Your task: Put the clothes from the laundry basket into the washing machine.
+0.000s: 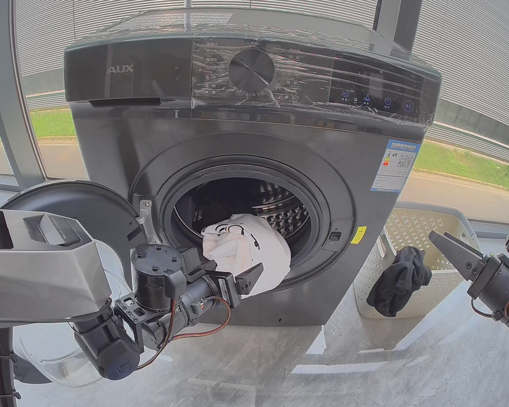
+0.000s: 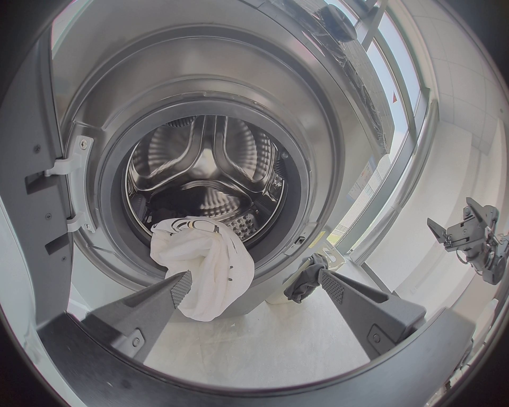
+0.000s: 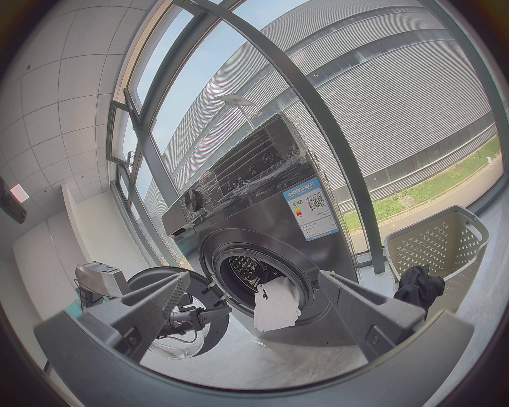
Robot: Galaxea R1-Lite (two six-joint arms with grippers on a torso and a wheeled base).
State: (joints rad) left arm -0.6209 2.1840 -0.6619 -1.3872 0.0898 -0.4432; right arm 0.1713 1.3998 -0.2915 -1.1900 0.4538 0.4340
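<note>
Grey stone-look floor (image 1: 336, 392) and a glass wall surround the washer (image 1: 152, 141). Left claw (image 2: 254, 283): jaws spread wide, gripping nothing, positioned just before the port. One finger overlaps the white garment (image 2: 207, 270); I cannot confirm contact from this angle. White garment: bunched, draped over the port lip, part inside the drum (image 2: 204, 159), part hanging outside. I judge it needs a push inward. Door (image 1: 84, 206): swung open at the robot's left, so access is unobstructed. Right claw (image 1: 441, 239): jaws apart, empty, held near the basket (image 1: 421, 232), presumably staged for the black garment (image 1: 400, 278), which hangs limp over the basket rim.
</note>
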